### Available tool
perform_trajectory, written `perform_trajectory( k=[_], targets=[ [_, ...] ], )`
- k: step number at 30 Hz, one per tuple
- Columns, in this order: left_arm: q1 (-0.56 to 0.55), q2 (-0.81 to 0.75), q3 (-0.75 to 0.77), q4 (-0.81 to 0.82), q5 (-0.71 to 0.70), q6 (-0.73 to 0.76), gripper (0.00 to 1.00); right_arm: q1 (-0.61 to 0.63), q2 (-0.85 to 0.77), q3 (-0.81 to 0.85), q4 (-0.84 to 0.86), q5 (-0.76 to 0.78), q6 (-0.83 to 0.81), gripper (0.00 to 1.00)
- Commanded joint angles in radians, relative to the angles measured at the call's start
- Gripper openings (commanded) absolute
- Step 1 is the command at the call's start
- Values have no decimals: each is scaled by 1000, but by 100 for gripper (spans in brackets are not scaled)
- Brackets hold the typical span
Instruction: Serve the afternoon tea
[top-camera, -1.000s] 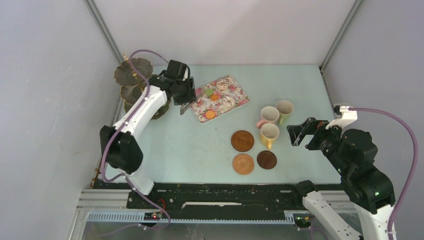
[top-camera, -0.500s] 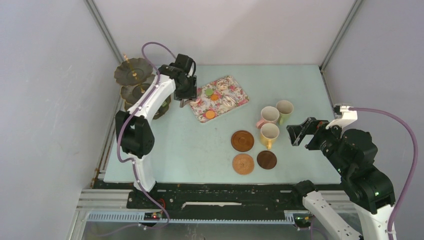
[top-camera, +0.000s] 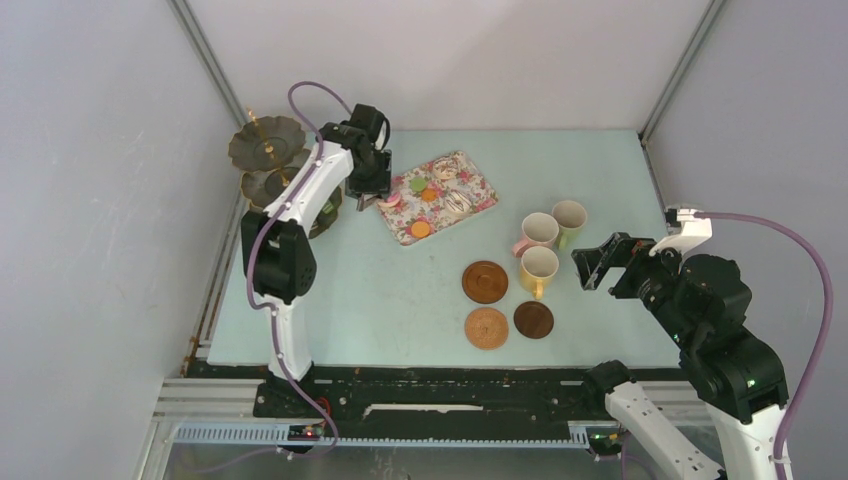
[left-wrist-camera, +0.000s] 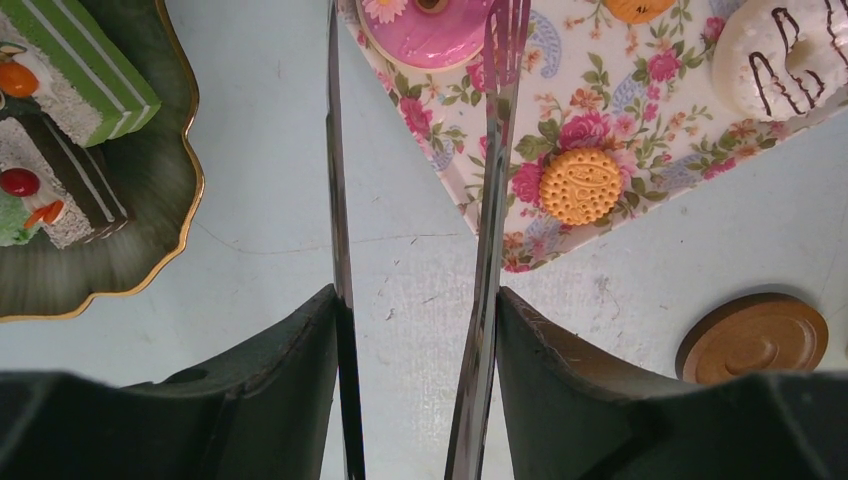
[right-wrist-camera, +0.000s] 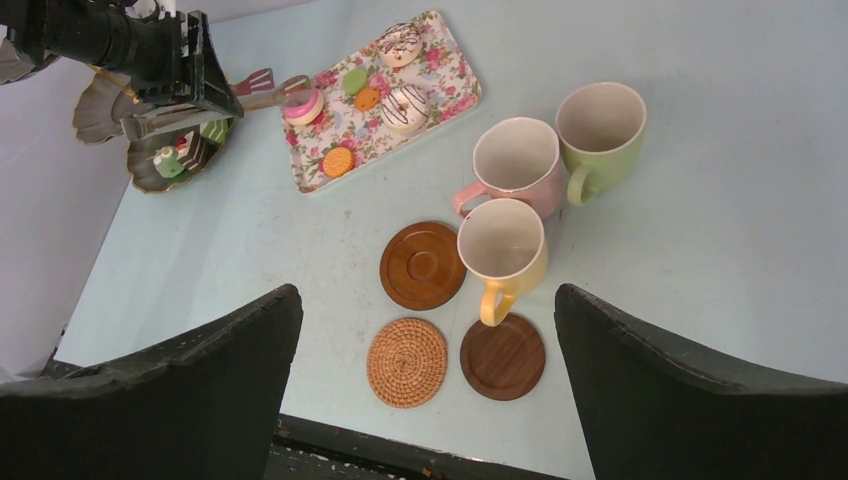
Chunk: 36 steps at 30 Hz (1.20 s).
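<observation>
top view: upper left, dark scalloped three-tier stand (top-camera: 268, 143); upper centre, flowered rectangular tray (top-camera: 480, 195) of toy cakes (top-camera: 429, 195), on pale blue table (top-camera: 400, 290).
left wrist view: left gripper (left-wrist-camera: 417, 295) grasps long metal tongs (left-wrist-camera: 490, 200), one tip over the tray.
right wrist view: right gripper (right-wrist-camera: 425, 295) released, above three mugs (right-wrist-camera: 505, 245).

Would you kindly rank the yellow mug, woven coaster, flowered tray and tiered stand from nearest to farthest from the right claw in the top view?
1. yellow mug, just left of the right claw.
2. woven coaster, further left, nearer the front edge.
3. flowered tray, back centre.
4. tiered stand, far left, at the back.
</observation>
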Motion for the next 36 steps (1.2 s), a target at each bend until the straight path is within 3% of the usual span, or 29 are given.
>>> perform_trajectory(
  k=[1,11,32,36],
  targets=[
    [9,8,53,-5,35,32,58,-4,13,-1,24,14,5,100],
    [12,-28,-5,38,64,7,58,-4,14,-1,22,13,5,100],
    [20,75,48,42,72,15,58,-4,18,0,36,5,3,100],
    [19,66,49,42,61,15,51,-4,18,0,36,8,3,100]
  ],
)
